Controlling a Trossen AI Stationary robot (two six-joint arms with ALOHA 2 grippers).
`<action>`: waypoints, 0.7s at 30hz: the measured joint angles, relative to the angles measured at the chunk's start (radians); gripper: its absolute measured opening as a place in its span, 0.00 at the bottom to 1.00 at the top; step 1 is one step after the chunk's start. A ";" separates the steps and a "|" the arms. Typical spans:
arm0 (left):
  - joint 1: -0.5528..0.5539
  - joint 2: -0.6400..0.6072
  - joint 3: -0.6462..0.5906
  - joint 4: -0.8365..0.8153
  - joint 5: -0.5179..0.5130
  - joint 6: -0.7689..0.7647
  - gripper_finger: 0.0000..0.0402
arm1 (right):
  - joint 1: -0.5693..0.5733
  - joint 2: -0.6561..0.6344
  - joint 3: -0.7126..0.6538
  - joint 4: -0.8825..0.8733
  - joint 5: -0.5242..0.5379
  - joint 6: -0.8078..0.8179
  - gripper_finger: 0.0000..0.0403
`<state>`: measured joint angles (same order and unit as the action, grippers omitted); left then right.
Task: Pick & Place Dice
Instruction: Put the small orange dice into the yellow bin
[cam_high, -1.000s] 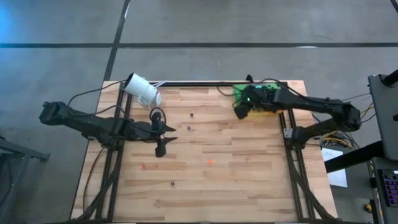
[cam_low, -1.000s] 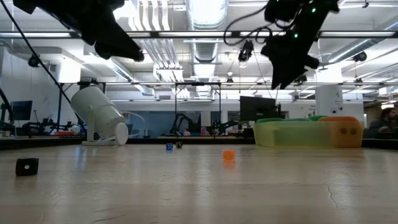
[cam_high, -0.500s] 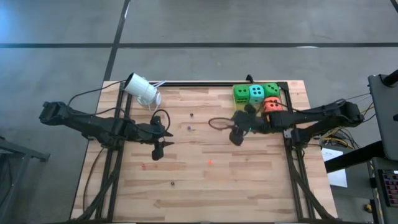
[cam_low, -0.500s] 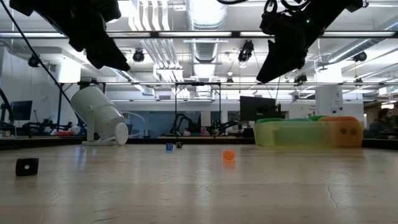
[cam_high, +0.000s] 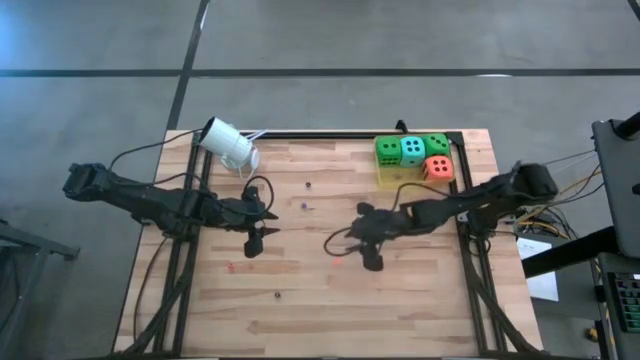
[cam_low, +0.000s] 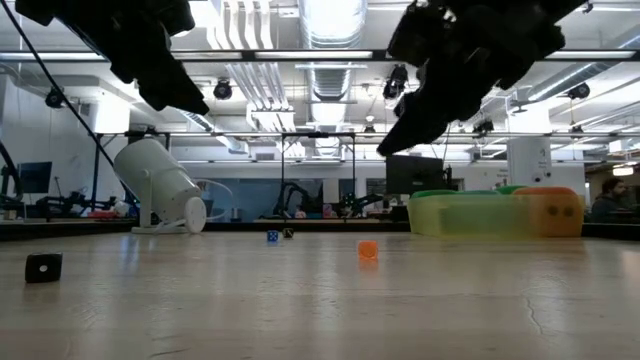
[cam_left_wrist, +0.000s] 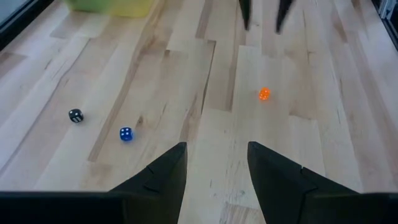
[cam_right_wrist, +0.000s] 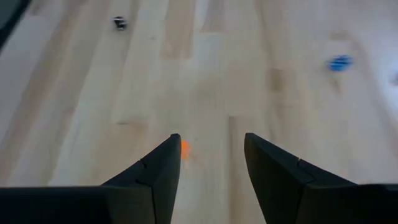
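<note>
We note four big dice, two green (cam_high: 387, 151), (cam_high: 437, 145), one teal (cam_high: 412, 150), one orange-red (cam_high: 437, 168), packed together in a yellow-green tray (cam_high: 386, 181) at the table's far right corner. In the low view the tray (cam_low: 470, 215) looks translucent and soft-edged.

The table (cam_high: 400, 300) is pale wood planks with visible grain. Small dice lie scattered on it: a little orange one (cam_left_wrist: 264, 94) mid-table, a blue one (cam_left_wrist: 125, 134), a black one (cam_left_wrist: 75, 116), and another black one (cam_low: 43, 267) near the front edge in the low view. A white cylinder (cam_high: 229, 145), lying tilted on its side, sits at the far left corner.

The right gripper (cam_high: 372, 258) hangs above the middle of the table, well apart from the tray. Its fingers (cam_right_wrist: 155, 174) stand apart, holding nothing, and the small orange die (cam_right_wrist: 185, 148) lies on the wood just beyond one fingertip, with nothing between.

The left gripper (cam_high: 256, 241) waits over the table's left half, its fingers (cam_left_wrist: 161, 177) parted and empty. Dark cables trail from both arms.
</note>
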<state>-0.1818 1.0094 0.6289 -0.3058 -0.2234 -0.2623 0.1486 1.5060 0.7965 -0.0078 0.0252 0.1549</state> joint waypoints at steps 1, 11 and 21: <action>0.000 0.000 0.000 -0.001 0.000 0.000 0.44 | 0.003 0.025 0.009 0.009 -0.008 0.009 0.42; 0.000 0.000 0.000 -0.004 0.000 0.026 0.44 | 0.030 0.279 0.138 0.012 -0.011 0.055 0.36; 0.000 0.000 0.000 -0.004 0.000 0.027 0.44 | 0.082 0.339 0.183 0.010 -0.007 0.054 0.33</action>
<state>-0.1822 1.0096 0.6289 -0.3099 -0.2234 -0.2358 0.2306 1.8449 0.9798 0.0026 0.0178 0.2089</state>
